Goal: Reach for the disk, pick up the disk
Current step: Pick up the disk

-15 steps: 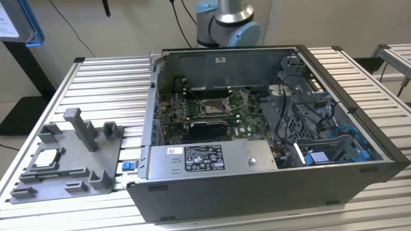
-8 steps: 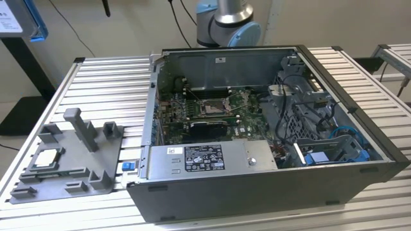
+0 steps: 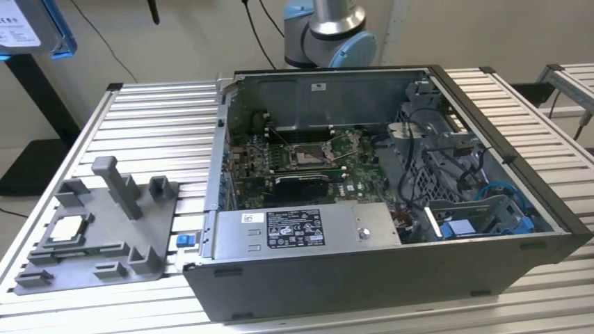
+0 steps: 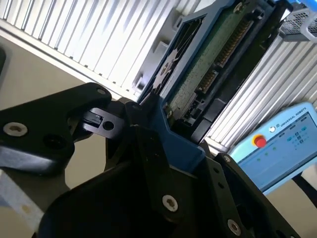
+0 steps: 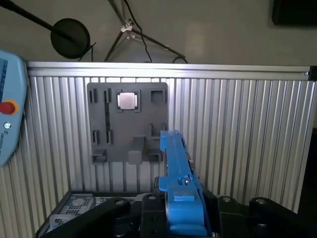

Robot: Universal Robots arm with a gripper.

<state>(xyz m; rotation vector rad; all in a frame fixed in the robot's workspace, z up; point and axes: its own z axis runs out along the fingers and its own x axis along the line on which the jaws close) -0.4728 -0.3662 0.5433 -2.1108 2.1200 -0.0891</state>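
Exterior view: the disk (image 3: 26,28), with its white label and blue edge rail, appears in the upper left corner of the frame, cut off by the edge and well apart from the open computer case (image 3: 371,278) on the slatted table (image 3: 158,118). A grey fixture (image 3: 102,236) lies on the table at the exterior view's left, just beside the case, with a small square chip (image 3: 67,229) seated in it. The arm's base (image 3: 330,28) stands behind the case at top centre. In the second wrist view the gripper (image 4: 158,124) has its black jaws clamped on the disk's blue rail, and the disk's green circuit-board side faces the camera. In the first wrist view the disk (image 5: 176,158) is seen edge-on, held clear of the table, with the fixture beyond it.
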